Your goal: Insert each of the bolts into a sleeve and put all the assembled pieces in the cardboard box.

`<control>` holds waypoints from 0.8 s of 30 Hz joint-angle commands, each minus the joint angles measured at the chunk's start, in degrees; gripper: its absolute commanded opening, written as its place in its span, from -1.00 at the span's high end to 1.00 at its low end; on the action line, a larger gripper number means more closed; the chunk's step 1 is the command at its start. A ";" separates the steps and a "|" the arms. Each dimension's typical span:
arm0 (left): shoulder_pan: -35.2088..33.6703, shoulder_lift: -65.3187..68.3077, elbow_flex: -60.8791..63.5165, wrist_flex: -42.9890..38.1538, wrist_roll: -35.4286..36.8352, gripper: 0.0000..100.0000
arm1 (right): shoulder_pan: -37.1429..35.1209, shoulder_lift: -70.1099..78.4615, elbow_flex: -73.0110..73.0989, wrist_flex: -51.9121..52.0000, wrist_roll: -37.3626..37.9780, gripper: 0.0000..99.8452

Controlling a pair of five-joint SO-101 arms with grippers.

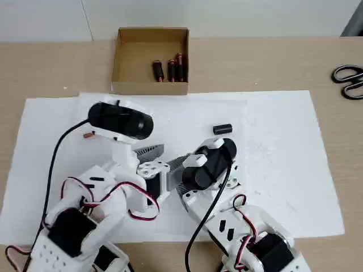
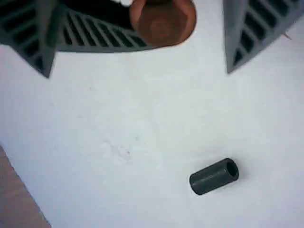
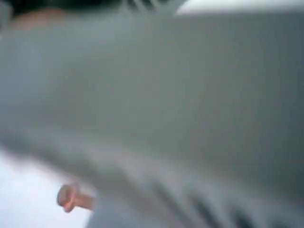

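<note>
Now | my left claw (image 2: 137, 71) spread, probably to receive bolt (image 2: 161, 19) | right claw (image 1: 178, 163): cannot tell state | sleeve (image 2: 213, 176) lies free on surface (image 1: 272, 68)

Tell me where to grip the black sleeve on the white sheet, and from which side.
Grip the black sleeve at mid-length, across its curved wall, coming from above. It lies on its side on the white sheet, nothing touching it, so both flanks look free.

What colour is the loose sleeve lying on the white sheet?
Black; the left wrist view shows the sleeve best.
</note>
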 commanded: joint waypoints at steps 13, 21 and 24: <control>-14.15 -0.09 2.07 -6.86 -0.35 0.99 | 6.99 0.13 0.97 -1.27 -0.09 0.99; -19.69 -0.18 9.45 -7.47 -0.35 0.99 | 11.65 8.31 4.57 -13.05 0.00 0.99; -22.59 -0.18 12.35 -9.93 -0.44 0.99 | 13.67 17.71 1.32 -18.42 -0.53 0.99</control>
